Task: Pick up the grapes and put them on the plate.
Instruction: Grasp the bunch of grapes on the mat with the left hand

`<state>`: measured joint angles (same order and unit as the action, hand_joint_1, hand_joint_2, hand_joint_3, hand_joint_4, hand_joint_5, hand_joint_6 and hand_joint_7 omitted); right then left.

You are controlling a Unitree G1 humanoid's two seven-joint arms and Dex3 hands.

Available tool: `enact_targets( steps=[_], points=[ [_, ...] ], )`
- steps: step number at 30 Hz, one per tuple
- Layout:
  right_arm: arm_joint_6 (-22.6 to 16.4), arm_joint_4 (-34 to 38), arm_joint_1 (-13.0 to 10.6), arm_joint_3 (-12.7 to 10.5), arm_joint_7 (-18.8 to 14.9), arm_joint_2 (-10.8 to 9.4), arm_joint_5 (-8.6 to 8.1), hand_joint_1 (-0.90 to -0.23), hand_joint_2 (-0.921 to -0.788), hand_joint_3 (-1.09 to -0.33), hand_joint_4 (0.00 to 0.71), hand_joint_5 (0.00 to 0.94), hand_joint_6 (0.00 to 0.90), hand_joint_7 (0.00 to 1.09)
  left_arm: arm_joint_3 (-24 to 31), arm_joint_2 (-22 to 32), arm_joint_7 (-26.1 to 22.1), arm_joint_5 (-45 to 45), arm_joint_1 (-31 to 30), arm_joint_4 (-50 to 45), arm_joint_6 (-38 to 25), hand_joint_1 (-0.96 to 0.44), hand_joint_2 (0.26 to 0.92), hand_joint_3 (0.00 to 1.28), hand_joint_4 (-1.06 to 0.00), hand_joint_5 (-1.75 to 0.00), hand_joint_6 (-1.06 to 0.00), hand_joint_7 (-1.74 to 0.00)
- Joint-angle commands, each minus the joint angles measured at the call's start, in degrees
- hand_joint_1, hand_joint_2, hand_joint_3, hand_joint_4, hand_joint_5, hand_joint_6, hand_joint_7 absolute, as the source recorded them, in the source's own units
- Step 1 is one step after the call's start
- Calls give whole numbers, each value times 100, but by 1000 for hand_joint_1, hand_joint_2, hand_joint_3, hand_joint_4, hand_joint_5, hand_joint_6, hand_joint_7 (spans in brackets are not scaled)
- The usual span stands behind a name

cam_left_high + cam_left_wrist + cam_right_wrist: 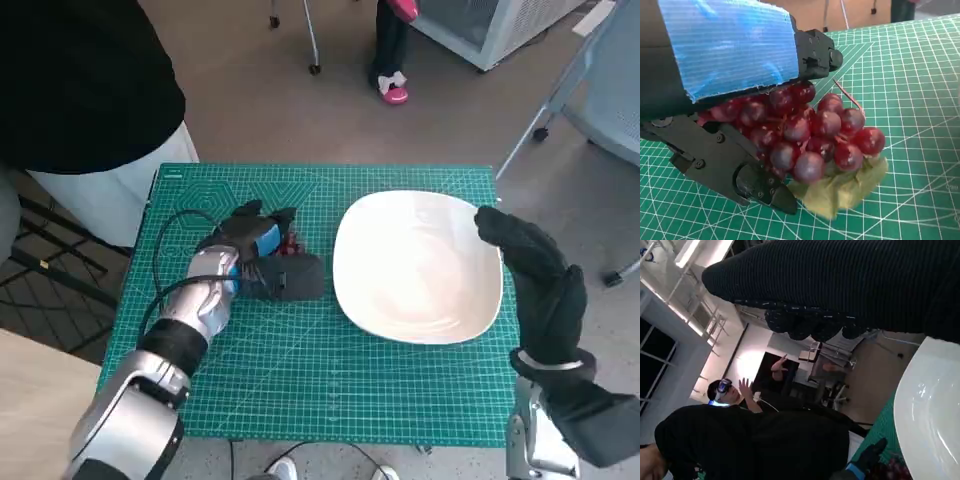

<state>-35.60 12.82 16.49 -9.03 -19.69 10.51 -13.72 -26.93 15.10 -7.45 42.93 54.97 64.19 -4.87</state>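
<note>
Mat (pixel 400 390) green, gridded; left robot hand (pixel 255 245) grips grapes (pixel 810 132); right robot hand (pixel 530 265) spread.

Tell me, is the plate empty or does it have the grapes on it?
Empty. The plate shows bare white; the grapes sit on the mat under the left hand.

brown floor (pixel 250 90), wheeled chair legs (pixel 545 125), ceiling strip lights (pixel 685 252), dark windows (pixel 652 360).

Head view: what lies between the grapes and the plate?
Only bare green mat separates the grapes, under the left robot hand, from the plate.
</note>
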Motion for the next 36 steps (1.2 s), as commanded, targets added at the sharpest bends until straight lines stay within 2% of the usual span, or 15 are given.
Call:
enact_targets(
  steps=[1,15,22,33,36],
  points=[
    [82,43,-140,-26,5,29,-1,-612,-921,-859,403,1,173,252,-48,-75,52,-113,-35,358,17,-206,723,7,1,1,-190,-19],
    [96,26,-146,-16,24,31,23,-610,-921,-861,403,1,173,251,-130,-132,143,-275,71,700,88,-179,739,8,-12,-4,-227,-16],
    [101,22,-149,-11,21,31,27,-613,-921,-861,403,1,172,252,-196,-187,203,-272,103,772,47,-153,755,10,-57,-14,-267,-19],
    [111,-12,-179,-13,10,42,17,-613,-921,-860,403,1,172,252,-278,-215,351,-259,95,833,180,-18,809,18,-234,-17,-418,-25],
    [117,-24,-188,-16,6,47,9,-613,-921,-861,402,0,172,252,-313,-204,412,-239,73,838,238,15,838,20,-366,-27,-505,-29]
  ],
)
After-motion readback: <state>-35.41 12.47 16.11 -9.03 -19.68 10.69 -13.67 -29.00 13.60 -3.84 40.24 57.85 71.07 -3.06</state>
